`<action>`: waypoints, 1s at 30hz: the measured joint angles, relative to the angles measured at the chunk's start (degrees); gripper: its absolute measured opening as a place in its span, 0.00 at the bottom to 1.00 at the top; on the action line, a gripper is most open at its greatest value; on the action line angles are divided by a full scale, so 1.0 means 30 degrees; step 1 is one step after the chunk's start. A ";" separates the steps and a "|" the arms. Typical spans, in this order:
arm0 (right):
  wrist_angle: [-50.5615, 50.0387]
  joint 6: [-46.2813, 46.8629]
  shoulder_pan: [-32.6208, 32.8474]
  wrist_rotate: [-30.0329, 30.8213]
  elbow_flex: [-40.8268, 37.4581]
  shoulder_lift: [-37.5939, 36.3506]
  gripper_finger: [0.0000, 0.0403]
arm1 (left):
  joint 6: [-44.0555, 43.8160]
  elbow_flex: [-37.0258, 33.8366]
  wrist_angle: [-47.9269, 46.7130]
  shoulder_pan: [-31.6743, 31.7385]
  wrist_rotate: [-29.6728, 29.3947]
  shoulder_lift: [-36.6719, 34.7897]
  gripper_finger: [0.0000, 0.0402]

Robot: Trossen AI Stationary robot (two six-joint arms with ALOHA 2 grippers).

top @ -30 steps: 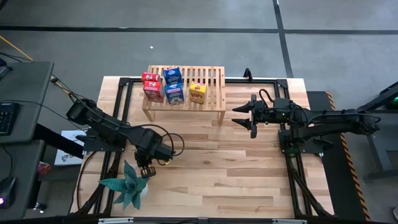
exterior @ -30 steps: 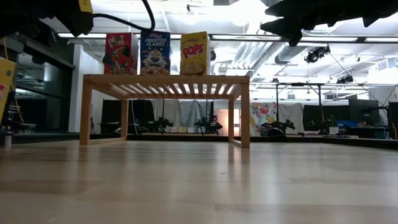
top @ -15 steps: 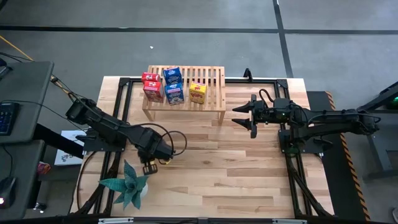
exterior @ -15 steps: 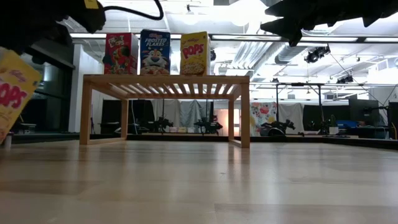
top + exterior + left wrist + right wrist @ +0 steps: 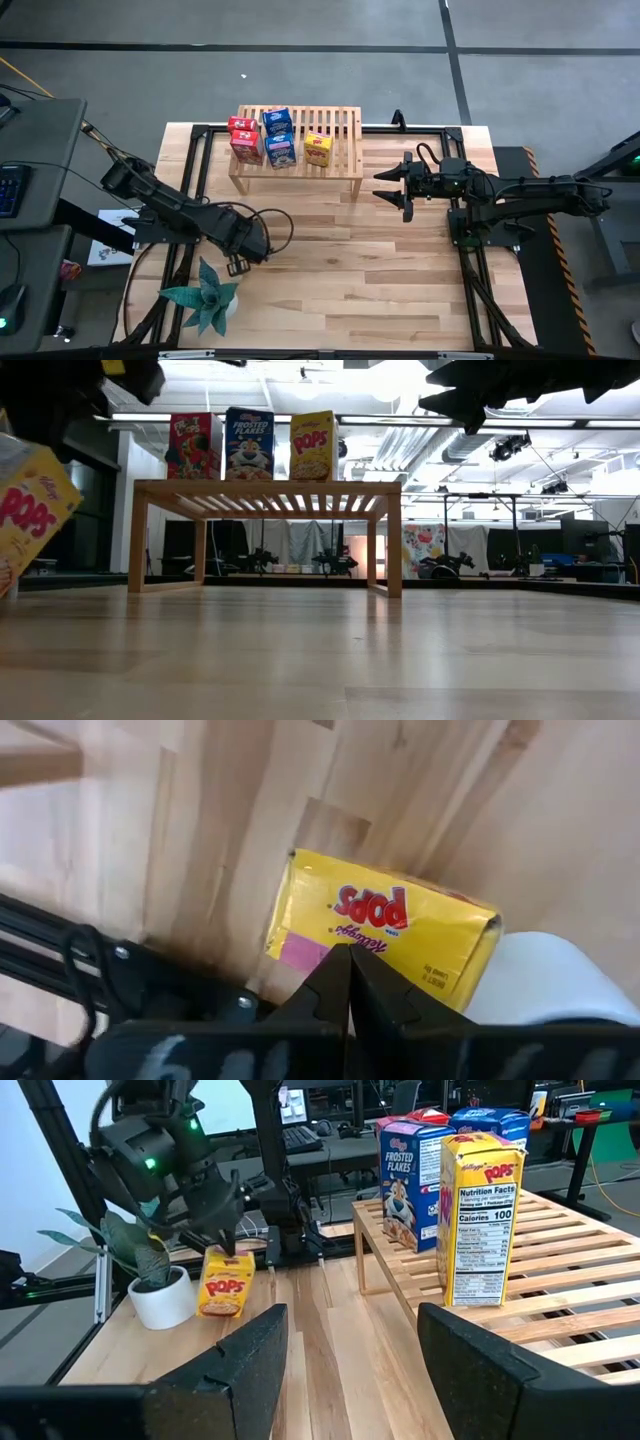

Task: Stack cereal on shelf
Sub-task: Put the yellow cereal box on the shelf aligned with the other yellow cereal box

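Observation:
The light-wood shelf (image 5: 345,130) stands at the table's far side and carries two red boxes (image 5: 246,146), two blue boxes (image 5: 281,150) and one yellow box (image 5: 318,149), all upright on its slats. My left gripper (image 5: 226,1245) is at the table's near left, shut on the second yellow Pops box (image 5: 224,1285) beside the plant's white pot. That box also shows in the left wrist view (image 5: 385,935) and the low view (image 5: 30,515); in the high view the gripper (image 5: 237,262) hides it. My right gripper (image 5: 385,187) is open and empty, in the air to the right of the shelf. My left gripper pinches the yellow box at its top end (image 5: 330,942) between its two fingers (image 5: 325,985), coming from above and pointing down. The box hangs below the fingers, tilted. I cannot tell whether its lower edge (image 5: 222,1314) touches the table.
A teal spiky plant (image 5: 205,300) in a white pot (image 5: 165,1295) stands at the near left corner, right beside the held box. Bare planks (image 5: 380,270) lie between the shelf and the table's near edge. Black frame rails (image 5: 195,160) run along the table's sides.
My left gripper has carried the yellow box a little toward the table's far side. In the low view the box has come farther in from the left edge and now hangs tilted. My right arm has kept still.

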 joint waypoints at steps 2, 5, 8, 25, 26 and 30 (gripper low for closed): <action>-0.0001 -0.0003 -0.0007 0.0000 0.0000 0.0000 0.54 | -0.0519 0.0000 0.0064 -0.0306 0.0040 -0.0089 0.00; 0.0000 -0.0003 -0.0002 0.0000 0.0005 0.0000 0.54 | -0.0971 0.0007 0.0119 -0.0839 0.0085 -0.0082 0.00; 0.0000 -0.0001 0.0000 0.0000 0.0007 0.0000 0.54 | -0.1705 0.0022 0.0107 -0.1294 0.0151 -0.0082 0.00; 0.0168 0.0002 0.0000 0.0000 0.0007 0.0000 0.54 | -0.2607 0.0830 0.0090 -0.2067 0.0508 -0.0090 0.00; 0.0165 0.0004 -0.0005 0.0000 0.0007 0.0000 0.54 | -0.2607 0.0974 0.0059 -0.2067 0.0508 -0.0090 0.00; 0.0168 0.0004 0.0000 0.0001 0.0007 0.0000 0.54 | -0.2603 0.1329 -0.0002 -0.2067 0.0508 -0.0090 0.00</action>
